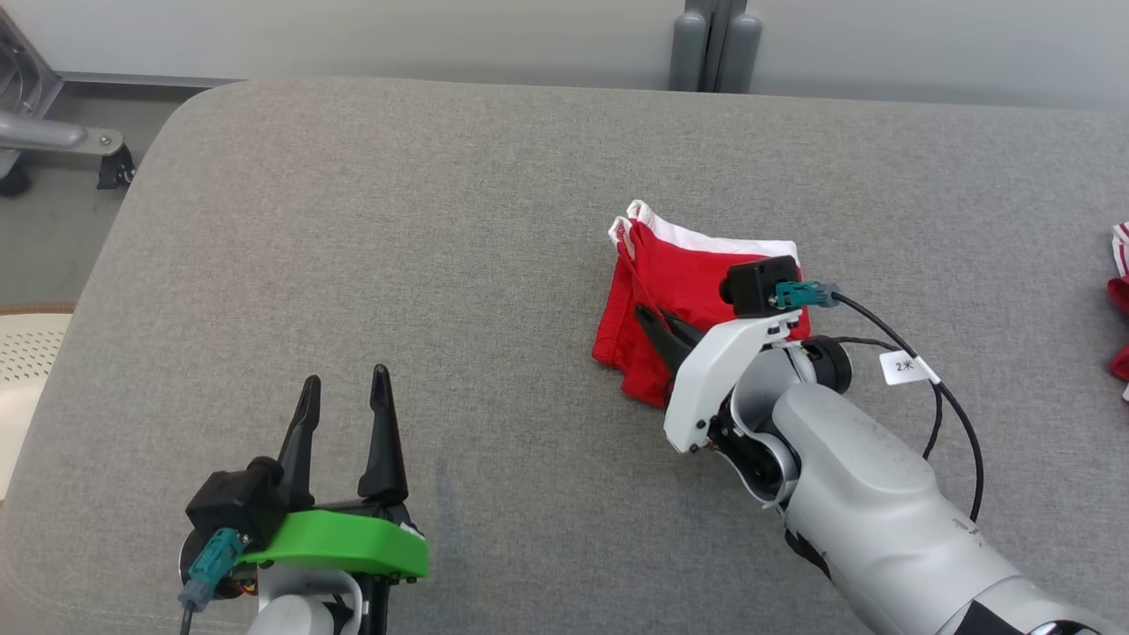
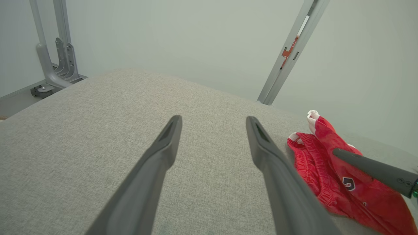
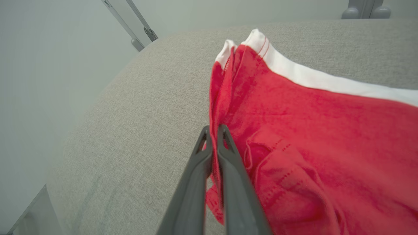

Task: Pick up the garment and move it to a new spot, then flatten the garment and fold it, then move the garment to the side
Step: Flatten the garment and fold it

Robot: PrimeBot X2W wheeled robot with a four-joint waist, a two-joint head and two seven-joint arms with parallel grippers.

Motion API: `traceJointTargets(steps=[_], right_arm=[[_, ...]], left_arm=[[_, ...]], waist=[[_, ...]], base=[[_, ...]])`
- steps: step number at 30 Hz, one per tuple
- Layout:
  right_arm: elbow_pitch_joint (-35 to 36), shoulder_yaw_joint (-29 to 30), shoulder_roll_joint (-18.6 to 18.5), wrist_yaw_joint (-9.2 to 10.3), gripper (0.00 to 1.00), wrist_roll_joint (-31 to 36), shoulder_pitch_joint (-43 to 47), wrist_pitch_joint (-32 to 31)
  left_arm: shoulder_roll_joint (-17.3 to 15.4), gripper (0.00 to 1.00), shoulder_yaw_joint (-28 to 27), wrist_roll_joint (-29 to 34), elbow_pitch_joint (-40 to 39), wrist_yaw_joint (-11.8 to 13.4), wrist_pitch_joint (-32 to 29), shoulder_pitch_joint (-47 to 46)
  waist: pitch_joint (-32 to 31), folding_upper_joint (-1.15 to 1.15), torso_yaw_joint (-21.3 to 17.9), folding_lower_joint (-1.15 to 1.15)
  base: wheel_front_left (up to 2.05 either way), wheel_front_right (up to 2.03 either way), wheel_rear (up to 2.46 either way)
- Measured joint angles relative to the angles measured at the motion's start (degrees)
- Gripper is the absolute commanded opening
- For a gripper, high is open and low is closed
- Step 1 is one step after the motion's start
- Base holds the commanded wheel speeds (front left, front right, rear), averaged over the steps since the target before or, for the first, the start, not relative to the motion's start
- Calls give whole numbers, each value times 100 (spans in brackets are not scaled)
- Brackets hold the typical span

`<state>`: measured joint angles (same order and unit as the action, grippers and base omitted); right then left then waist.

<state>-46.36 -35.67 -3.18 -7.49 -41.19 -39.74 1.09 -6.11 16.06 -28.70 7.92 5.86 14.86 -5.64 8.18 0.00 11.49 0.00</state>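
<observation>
Currently right gripper [image 1: 650, 314] clamped shut on 9 o'clock edge of red shorts [image 1: 684, 269] on grey surface [image 1: 423, 229]; left gripper [image 1: 346, 377] spread wide, empty, at 8 o'clock from shorts.

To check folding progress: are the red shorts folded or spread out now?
Folded. The red shorts lie as a compact layered bundle on the table, edges stacked at the white band; the right end effector pinches one edge.

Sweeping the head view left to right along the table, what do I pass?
Left end effector, open → red garment → white cable tag → another red-and-white cloth at the right edge.
</observation>
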Motion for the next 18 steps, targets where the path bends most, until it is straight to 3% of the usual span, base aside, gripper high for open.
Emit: traceJointTargets(steps=[1,2,9,18], right_arm=[[-10,-31,4,0,42,-19,0,3],[7,-58,4,0,100,-73,0,9],[193,-286,-23,0,100,-148,-1,310],[597,68,-654,0,100,126,19,931]], left_arm=[[8,100,-4,0,9,-2,9,3],[12,100,-5,0,12,-4,9,4],[38,100,-21,8,32,-14,10,4],[79,100,16,26,41,-30,12,5]], waist=[[4,0,-5,0],[8,0,-11,0],[15,0,-148,0],[-15,0,-372,0]], base=[[0,0,0],[0,0,0],[0,0,0],[0,0,0]])
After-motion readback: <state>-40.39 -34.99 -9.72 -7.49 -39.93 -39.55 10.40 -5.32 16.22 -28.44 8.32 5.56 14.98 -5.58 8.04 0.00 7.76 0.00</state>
